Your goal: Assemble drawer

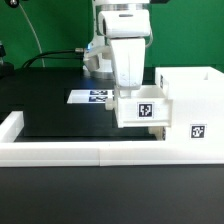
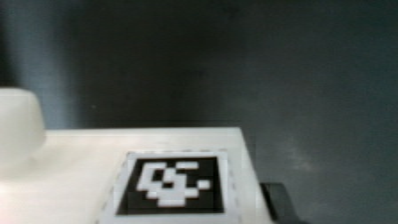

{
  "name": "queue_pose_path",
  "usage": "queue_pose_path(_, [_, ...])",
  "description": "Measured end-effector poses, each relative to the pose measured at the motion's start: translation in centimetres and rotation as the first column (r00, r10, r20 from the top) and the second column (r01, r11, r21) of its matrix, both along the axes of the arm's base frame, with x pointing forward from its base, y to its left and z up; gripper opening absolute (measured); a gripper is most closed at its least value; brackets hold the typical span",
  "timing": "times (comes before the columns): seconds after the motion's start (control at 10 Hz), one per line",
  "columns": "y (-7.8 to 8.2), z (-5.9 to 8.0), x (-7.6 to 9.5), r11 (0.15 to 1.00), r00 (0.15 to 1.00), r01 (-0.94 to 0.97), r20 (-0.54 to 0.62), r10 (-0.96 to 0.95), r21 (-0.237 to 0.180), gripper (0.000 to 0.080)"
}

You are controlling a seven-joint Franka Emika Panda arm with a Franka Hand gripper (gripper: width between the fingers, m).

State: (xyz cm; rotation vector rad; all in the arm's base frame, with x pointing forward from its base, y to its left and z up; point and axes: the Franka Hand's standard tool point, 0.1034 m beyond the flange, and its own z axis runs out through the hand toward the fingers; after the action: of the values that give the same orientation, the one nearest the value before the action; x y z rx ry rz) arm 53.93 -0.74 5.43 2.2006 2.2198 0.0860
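The white box shell of the drawer stands at the exterior view's right, with a tag on its front. A small white tray with a square tag sits against the shell's left side, partly inside the opening. My gripper comes down onto this tray from above and looks shut on its wall. In the wrist view the tray's tagged face fills the lower part, very close, and one dark finger shows beside it. A second tray is not visible.
The marker board lies on the black table behind the tray. The low white border wall runs along the front and up the exterior view's left side. A rounded white shape shows at the wrist view's edge.
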Motion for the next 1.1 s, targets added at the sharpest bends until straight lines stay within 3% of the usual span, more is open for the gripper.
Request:
queue_pose_path(0.7, [0.2, 0.0, 0.0, 1.000, 1.000, 0.019, -0.007, -0.019, -0.001, 0.0044])
queue_pose_path(1.1, [1.3, 0.1, 0.1, 1.000, 1.000, 0.019, -0.003, -0.019, -0.002, 0.0044])
